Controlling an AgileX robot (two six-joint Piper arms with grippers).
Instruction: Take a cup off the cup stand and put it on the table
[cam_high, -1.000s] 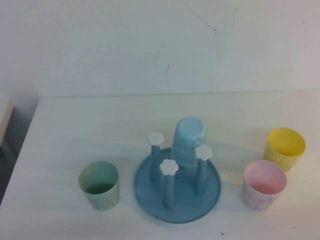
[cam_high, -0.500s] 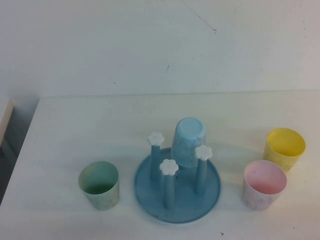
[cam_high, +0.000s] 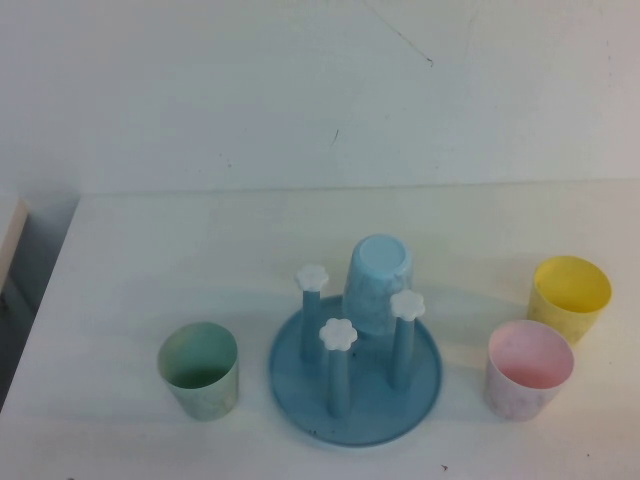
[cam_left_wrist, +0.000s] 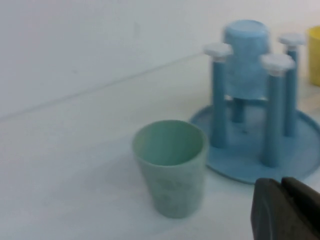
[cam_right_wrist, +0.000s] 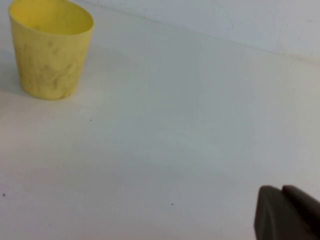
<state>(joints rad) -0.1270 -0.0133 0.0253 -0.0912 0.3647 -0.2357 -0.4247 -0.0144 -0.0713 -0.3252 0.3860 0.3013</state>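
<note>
Stood upright on the bench (cam_high: 150, 250), the mint-green cup (cam_high: 199, 369), just left of the cup stand (cam_high: 355, 375). Light blue cup (cam_high: 378, 282) upside down on the stand. Left hand (cam_left_wrist: 285, 210) shut, empty, near the cup. Right hand (cam_right_wrist: 287, 212) shut, empty, parked by the yellow cup (cam_right_wrist: 50, 47).

The white bench (cam_high: 180, 240) carries the blue cup stand (cam_high: 355, 385); the mint cup (cam_high: 199, 370) stands left of it, pink cup (cam_high: 528, 370) and yellow cup (cam_high: 569, 297) right.
</note>
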